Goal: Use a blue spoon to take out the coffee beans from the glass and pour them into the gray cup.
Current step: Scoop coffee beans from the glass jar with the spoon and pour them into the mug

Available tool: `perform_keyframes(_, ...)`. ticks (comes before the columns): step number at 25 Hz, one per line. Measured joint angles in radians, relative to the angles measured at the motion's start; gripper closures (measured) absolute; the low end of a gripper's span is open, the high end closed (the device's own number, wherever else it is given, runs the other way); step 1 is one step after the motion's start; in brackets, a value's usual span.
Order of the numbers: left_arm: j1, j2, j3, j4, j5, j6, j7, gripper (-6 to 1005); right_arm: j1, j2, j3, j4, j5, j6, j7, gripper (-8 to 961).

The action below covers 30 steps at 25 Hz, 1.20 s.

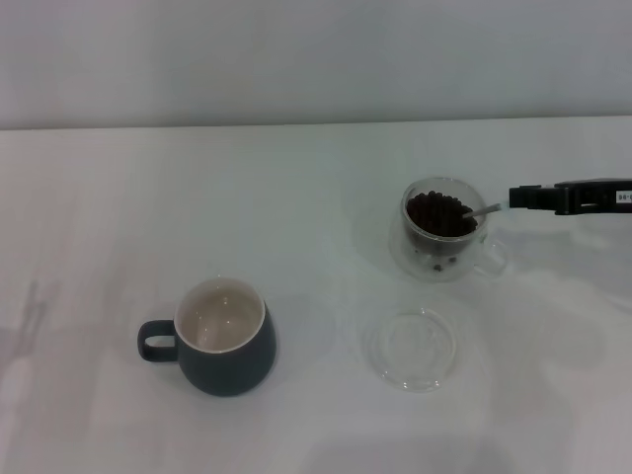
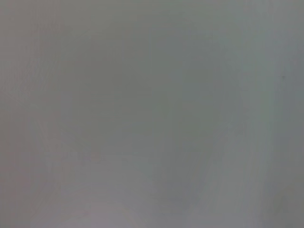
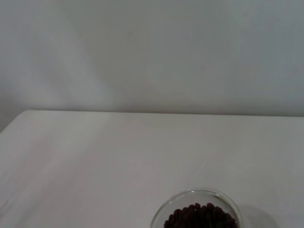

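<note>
My right gripper point(image 1: 513, 198) reaches in from the 3 o'clock edge of the head view, level over the surface point(image 1: 316, 197), its black tip just beside the rim of the glass point(image 1: 441, 240). It is closed on the handle end of the blue spoon point(image 1: 481, 210). The handle itself is hidden in the grip, so I cannot see its pale blue part. The thin stem runs from the tip toward 8 o'clock, and its far end sits among the coffee beans point(image 1: 439, 214).

The beans fill the upper part of the glass; a few lie lower, near its base. The small clear handle of the glass points toward 4 o'clock. In the right wrist view only the rim of the glass point(image 3: 197, 209) and the heap of beans point(image 3: 199, 217) show, with bare surface beyond them.

A flat round clear dish point(image 1: 411, 348) lies on the surface at 6 o'clock from the glass, near it but not touching.

The gray cup point(image 1: 221, 338) stands upright well apart from my gripper, toward 8 o'clock, loop handle pointing to 9 o'clock. Its cream inside looks bare.

My left gripper appears in no view; the left wrist view shows a plain gray field.
</note>
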Motion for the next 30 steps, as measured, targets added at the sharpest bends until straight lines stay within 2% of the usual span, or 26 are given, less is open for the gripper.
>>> perform_keyframes(10, 0.0, 0.001, 0.005, -0.003, 0.005, 0.0, 0.001, 242, -0.012, -0.004, 0.01, 0.053, 0.062, 0.018, 0.009, 792)
perform_keyframes(19, -0.002, 0.0, 0.008, -0.014, 0.008, 0.0, 0.001, 241, -0.022, -0.005, 0.083, 0.134, 0.093, 0.011, 0.012, 791)
perform_keyframes(30, 0.004, -0.001, 0.009, -0.013, 0.01, 0.0, 0.001, 242, -0.032, -0.009, 0.089, 0.163, 0.128, -0.001, 0.011, 791)
